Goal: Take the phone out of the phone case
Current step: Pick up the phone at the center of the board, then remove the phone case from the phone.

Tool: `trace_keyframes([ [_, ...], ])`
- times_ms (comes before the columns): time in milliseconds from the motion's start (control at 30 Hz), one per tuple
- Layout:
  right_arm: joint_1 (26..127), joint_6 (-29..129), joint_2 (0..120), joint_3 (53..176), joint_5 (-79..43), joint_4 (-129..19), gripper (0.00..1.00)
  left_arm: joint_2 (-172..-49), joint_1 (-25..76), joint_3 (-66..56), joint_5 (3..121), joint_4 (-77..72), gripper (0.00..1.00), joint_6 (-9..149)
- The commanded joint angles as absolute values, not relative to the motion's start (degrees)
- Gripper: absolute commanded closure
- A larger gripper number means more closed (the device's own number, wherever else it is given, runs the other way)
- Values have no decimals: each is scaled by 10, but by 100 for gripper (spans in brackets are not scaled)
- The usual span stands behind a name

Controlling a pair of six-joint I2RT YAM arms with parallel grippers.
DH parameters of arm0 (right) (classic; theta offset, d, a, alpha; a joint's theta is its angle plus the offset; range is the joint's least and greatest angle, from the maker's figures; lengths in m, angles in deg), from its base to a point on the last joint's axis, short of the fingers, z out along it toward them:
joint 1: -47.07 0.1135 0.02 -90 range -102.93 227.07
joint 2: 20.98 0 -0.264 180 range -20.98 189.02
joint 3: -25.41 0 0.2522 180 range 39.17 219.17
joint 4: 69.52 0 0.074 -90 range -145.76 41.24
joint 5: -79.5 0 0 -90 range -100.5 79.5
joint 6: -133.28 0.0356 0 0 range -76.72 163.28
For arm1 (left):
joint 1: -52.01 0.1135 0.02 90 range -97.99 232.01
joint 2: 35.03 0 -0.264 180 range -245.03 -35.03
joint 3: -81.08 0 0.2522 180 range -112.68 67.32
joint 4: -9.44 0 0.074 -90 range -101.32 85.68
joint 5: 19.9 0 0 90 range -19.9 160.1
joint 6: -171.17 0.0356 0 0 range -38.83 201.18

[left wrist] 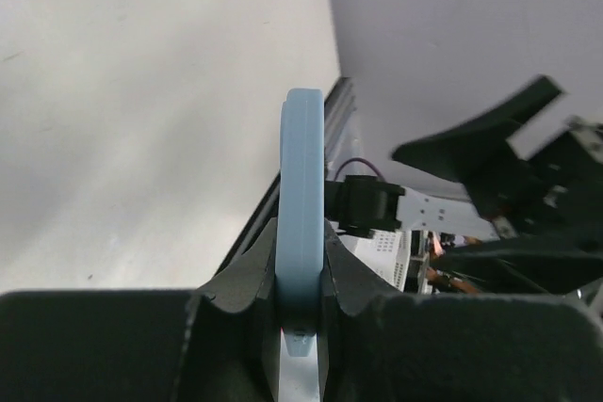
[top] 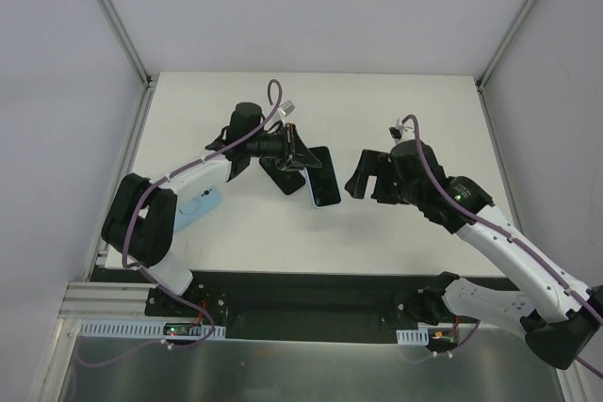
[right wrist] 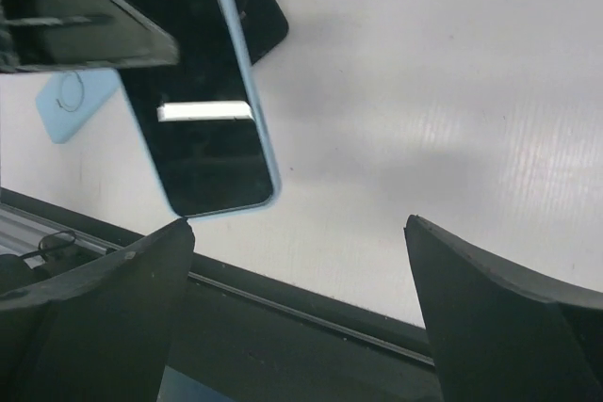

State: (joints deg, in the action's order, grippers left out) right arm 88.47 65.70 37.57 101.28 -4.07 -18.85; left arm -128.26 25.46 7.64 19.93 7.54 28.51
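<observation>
Layout, seen from above. The phone point(top: 325, 185) was held over the middle of the table point(top: 377, 101), one edge between the fingers of the left gripper point(top: 300, 159), which stood just behind and left of it. The phone case point(top: 196, 208) was still on the phone. The right gripper point(top: 361, 176) hung just right of the phone, apart from it.

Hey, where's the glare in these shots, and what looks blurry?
Right wrist: two bright light strips glare off the phone screen; the right gripper is dark and soft up close. Left wrist: the phone's edge in the left gripper looks slightly soft. Top: even light, no glare on the table.
</observation>
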Motion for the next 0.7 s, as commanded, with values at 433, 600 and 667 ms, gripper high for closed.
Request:
trace_keyframes([
  [433,878,689,383,954,-44,-195,1,-1280,258,119,99,378,100,116],
  [600,878,690,394,953,-32,-195,1,-1272,258,125,101,379,100,115],
  [667,878,692,398,954,-20,-189,1,-1269,258,126,102,379,100,116],
])
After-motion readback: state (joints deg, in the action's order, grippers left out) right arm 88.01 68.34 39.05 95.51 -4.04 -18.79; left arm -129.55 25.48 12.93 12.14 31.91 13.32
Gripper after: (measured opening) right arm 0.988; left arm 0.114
